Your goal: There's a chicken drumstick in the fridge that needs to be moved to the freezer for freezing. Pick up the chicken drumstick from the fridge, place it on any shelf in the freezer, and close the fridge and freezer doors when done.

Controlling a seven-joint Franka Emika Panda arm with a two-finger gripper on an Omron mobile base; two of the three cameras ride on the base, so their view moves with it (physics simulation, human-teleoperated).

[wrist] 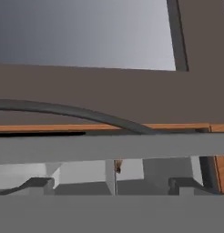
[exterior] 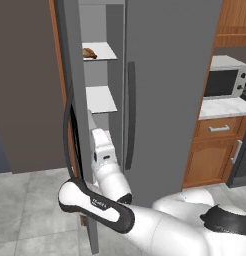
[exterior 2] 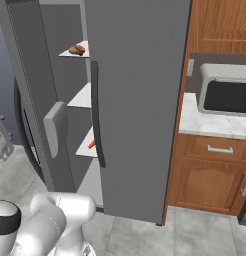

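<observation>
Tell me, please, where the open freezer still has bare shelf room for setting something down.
In the freezer, the top shelf is bare to the right of the chicken drumstick, which sits at its left edge. The shelf below looks wholly bare. A lower one carries a small orange item. Access is tight: the arm stands between the open door and the closed fridge door.

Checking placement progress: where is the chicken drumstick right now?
The chicken drumstick lies on the upper narrow white shelf of the open freezer, in the upper left of both base views, left of the closed fridge door.
</observation>
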